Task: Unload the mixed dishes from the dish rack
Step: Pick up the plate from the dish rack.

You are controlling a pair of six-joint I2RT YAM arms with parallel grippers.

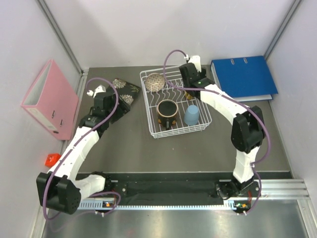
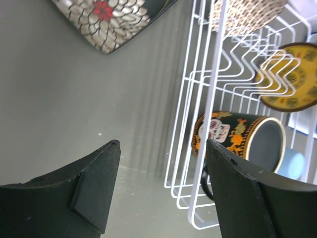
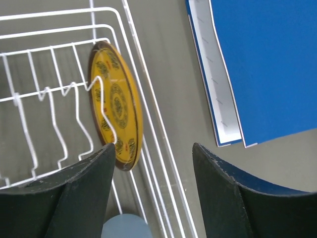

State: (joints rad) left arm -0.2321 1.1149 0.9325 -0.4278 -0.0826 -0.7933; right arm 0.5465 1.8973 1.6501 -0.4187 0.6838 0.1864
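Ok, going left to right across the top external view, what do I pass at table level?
pink binder → dark floral square plate → dish rack (inside it, dark mug, then light-blue cup) → blue binder

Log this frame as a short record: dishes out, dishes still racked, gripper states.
Out of rack: floral square plate, on the table left of the dish rack
Still in rack: speckled bowl, dark mug, light-blue cup, amber-yellow plate upright among the prongs
Left gripper: open, empty
Right gripper: open, empty, near the amber-yellow plate
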